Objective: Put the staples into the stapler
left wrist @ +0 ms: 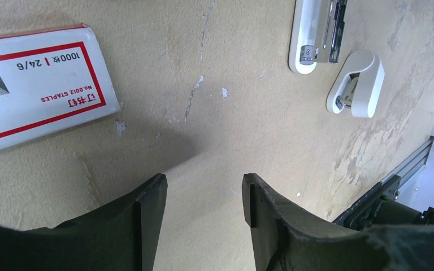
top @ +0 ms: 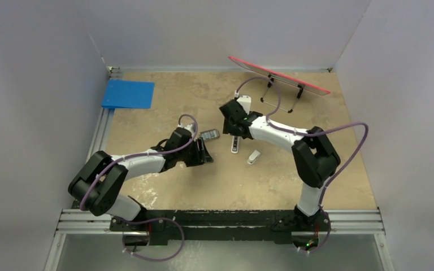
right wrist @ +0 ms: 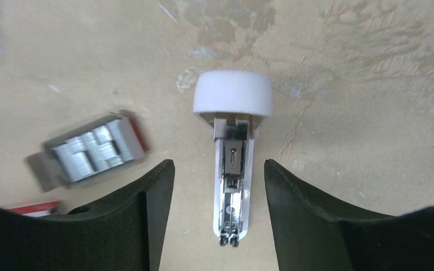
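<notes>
The stapler lies flat on the table with its metal channel facing up and its white rounded end farthest from the camera. My right gripper is open, with a finger on either side of the stapler and not touching it. It also shows in the top view. The staples lie in a small grey tray to the stapler's left, seen also in the top view. My left gripper is open and empty over bare table, beside the red-and-white box.
A short white piece lies just right of the stapler. A blue pad sits at the back left. A red board on a wire stand is at the back right. White walls enclose the table.
</notes>
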Controlling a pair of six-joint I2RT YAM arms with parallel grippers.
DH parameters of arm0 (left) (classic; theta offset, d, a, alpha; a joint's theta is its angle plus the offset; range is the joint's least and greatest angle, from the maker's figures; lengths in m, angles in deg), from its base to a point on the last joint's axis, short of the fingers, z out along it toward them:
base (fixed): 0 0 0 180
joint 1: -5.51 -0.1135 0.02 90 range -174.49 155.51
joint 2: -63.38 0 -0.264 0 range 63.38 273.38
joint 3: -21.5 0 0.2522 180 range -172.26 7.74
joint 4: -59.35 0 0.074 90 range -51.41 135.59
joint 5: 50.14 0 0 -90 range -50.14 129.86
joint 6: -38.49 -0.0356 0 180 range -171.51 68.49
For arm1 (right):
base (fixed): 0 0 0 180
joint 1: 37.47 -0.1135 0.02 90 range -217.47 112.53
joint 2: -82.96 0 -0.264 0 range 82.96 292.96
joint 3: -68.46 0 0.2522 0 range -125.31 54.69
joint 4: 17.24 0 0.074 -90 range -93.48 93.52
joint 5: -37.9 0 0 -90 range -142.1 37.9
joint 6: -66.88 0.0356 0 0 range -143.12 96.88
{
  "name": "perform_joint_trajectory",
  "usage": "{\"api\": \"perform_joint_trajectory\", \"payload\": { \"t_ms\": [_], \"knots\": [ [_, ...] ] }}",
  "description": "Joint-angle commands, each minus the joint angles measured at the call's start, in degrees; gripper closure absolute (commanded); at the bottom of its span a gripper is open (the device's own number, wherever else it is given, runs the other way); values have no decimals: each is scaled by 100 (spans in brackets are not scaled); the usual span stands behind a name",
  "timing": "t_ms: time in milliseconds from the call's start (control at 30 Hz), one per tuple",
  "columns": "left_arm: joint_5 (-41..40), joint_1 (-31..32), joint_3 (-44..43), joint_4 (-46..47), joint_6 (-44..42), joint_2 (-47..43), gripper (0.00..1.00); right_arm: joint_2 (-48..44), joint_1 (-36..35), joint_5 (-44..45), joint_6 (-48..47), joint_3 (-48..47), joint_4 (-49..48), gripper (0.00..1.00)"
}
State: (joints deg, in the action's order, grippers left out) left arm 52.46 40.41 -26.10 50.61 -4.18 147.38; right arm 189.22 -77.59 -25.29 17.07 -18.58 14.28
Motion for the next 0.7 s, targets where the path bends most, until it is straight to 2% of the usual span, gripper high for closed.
{"api": "perform_joint_trajectory", "payload": {
  "t_ms": [0, 67, 167, 267, 433, 667],
  "knots": [
    [-46, -35, 1, 125, -92, -193, 48, -800, -16, 101, 235, 53, 140, 37],
    [-20, -44, 3, 120, -114, -273, 48, -1136, -18, 192, 348, 303, 231, 37],
    [-129, -62, 28, 32, -154, -470, 47, -1842, -19, 826, 706, 885, 644, 35],
    [-290, -80, 99, 83, -162, -737, 44, -2473, -18, 1240, 1103, 1390, 1011, 26],
    [-720, -82, 293, -35, -174, -1454, 38, -3459, -17, 868, 1396, 2272, 729, 20],
    [-1443, -87, 584, -341, -205, -2641, 31, -3458, -14, 105, 1895, 2904, 122, 16]
  ]
}}
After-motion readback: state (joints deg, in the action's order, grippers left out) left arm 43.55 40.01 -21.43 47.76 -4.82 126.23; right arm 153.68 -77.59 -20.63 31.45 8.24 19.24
